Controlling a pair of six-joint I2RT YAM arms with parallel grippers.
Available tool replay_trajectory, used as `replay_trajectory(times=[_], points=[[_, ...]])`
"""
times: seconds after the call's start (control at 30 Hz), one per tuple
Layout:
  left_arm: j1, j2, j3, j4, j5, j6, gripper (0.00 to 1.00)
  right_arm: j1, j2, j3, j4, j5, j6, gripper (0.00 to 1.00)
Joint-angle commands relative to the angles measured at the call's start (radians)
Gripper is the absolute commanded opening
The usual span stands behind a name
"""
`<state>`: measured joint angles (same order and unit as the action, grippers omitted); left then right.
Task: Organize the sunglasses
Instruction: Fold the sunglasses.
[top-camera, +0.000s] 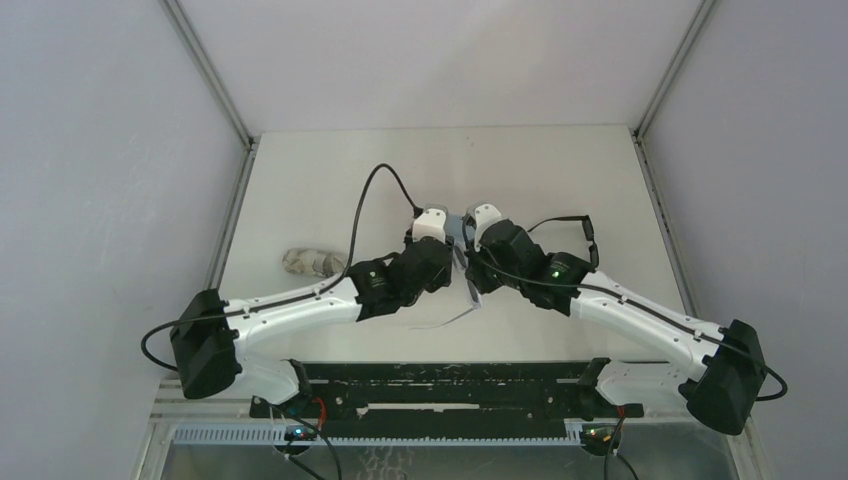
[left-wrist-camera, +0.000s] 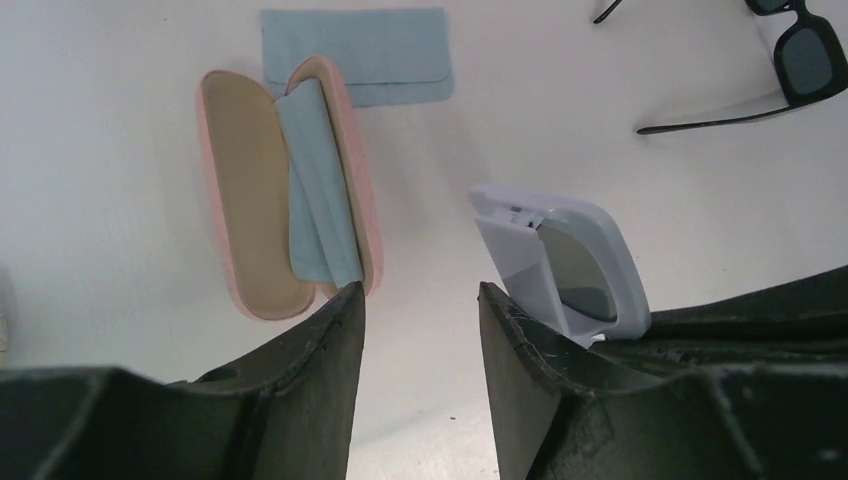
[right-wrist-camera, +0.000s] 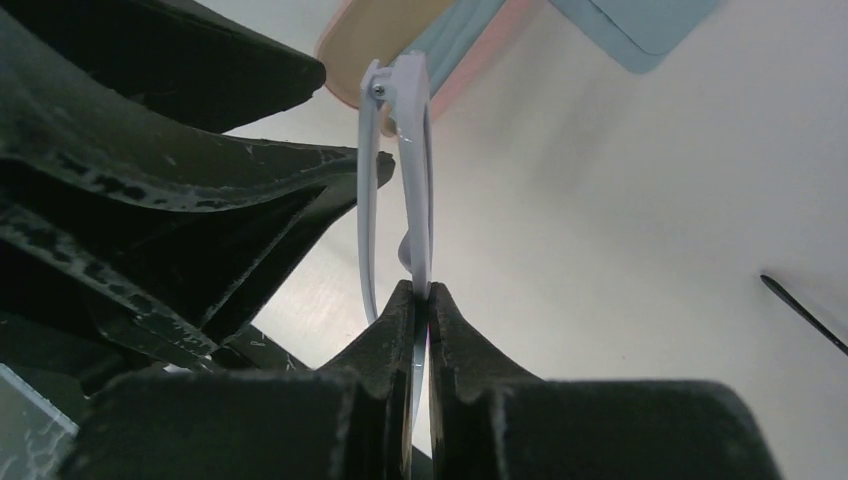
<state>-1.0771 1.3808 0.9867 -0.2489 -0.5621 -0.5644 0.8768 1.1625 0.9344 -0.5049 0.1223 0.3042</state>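
My right gripper (right-wrist-camera: 421, 290) is shut on the lens edge of white-framed sunglasses (right-wrist-camera: 412, 150) with dark lenses and holds them upright above the table. In the left wrist view they (left-wrist-camera: 575, 270) hang just right of my open, empty left gripper (left-wrist-camera: 420, 295). An open pink case (left-wrist-camera: 245, 190) holding a folded blue cloth (left-wrist-camera: 315, 190) lies just beyond the left fingertips. Black-framed sunglasses (left-wrist-camera: 805, 60) lie unfolded on the table at the far right. In the top view both grippers (top-camera: 452, 268) (top-camera: 474, 280) meet at mid-table, hiding the case.
A flat light-blue cloth (left-wrist-camera: 370, 50) lies behind the pink case. A grey-patterned case (top-camera: 312, 262) sits at the table's left edge. The left arm's fingers fill the left of the right wrist view. A black temple arm (right-wrist-camera: 800, 312) shows at its right edge.
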Motion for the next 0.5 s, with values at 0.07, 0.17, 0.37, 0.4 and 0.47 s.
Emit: replay_trajectory(times=[0.07,0.17,0.37,0.4,0.47], points=[[-0.007,0.023,0.096,0.046,0.027,0.023,0.52,0.003,-0.013,0.009,0.068,-0.081,0.061,0.00],[-0.007,0.012,0.091,0.043,0.020,0.023,0.53,-0.011,-0.012,0.009,0.053,-0.051,0.074,0.00],[-0.007,-0.097,0.057,0.027,-0.020,0.048,0.54,-0.123,0.005,-0.008,-0.019,0.131,0.120,0.00],[-0.007,-0.114,0.053,0.027,-0.020,0.059,0.54,-0.178,0.005,-0.019,-0.013,0.142,0.135,0.00],[-0.007,-0.134,0.050,0.022,-0.006,0.082,0.54,-0.277,-0.004,-0.047,0.022,0.103,0.174,0.00]])
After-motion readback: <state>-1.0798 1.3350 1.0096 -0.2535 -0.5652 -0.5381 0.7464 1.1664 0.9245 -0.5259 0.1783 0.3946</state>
